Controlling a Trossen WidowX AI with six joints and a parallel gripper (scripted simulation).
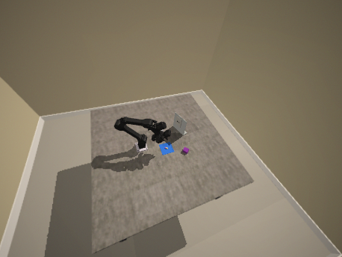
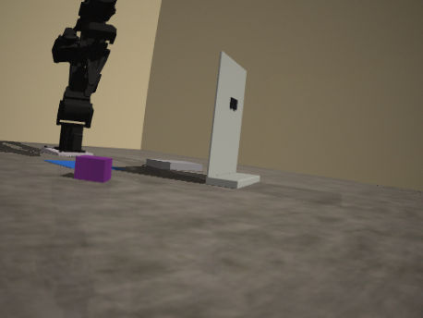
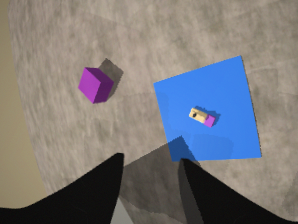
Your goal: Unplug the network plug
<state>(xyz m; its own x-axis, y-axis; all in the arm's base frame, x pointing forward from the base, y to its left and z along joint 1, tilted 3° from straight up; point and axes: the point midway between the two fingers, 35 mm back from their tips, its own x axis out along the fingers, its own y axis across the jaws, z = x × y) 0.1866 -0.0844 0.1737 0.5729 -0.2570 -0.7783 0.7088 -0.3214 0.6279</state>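
Note:
The small plug (image 3: 201, 113) (image 1: 166, 148), tan with a purple end, lies flat on the blue marked square (image 3: 226, 96) (image 1: 163, 151) (image 2: 57, 162), apart from my fingers. My gripper (image 3: 151, 163) (image 1: 160, 137) hangs above the table, at the near edge of the square, with its two dark fingers apart and nothing between them. The white upright panel (image 1: 180, 123) (image 2: 226, 129) stands behind the square. Its dark socket (image 2: 234, 103) has no plug in it.
A purple cube (image 1: 185, 150) (image 2: 93, 167) (image 3: 95, 84) sits on the table beside the square. A flat grey slab (image 2: 175, 164) lies near the panel's foot. My arm's base (image 1: 142, 147) stands left of the square.

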